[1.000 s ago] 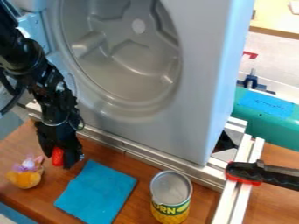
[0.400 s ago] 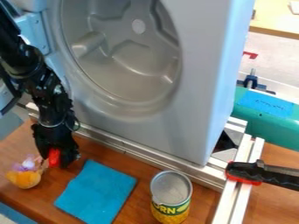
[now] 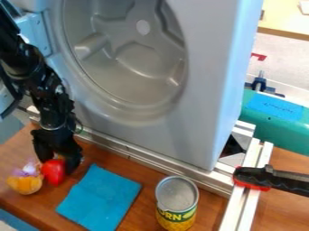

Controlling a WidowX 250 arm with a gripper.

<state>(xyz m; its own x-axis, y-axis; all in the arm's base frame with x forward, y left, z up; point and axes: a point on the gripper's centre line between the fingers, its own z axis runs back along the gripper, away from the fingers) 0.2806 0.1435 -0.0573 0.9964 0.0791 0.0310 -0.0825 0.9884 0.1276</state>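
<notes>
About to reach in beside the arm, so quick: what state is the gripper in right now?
Gripper: down at the red object, open.

Arm (image 3: 27, 65): black throughout, segmented, with bulky rounded joint housings and glossy highlights. Small pale markings on lower section. Dark cable curves alongside; thin cable loop (image 3: 79, 127) near wrist. Claw (image 3: 58, 163): matte black.
</notes>
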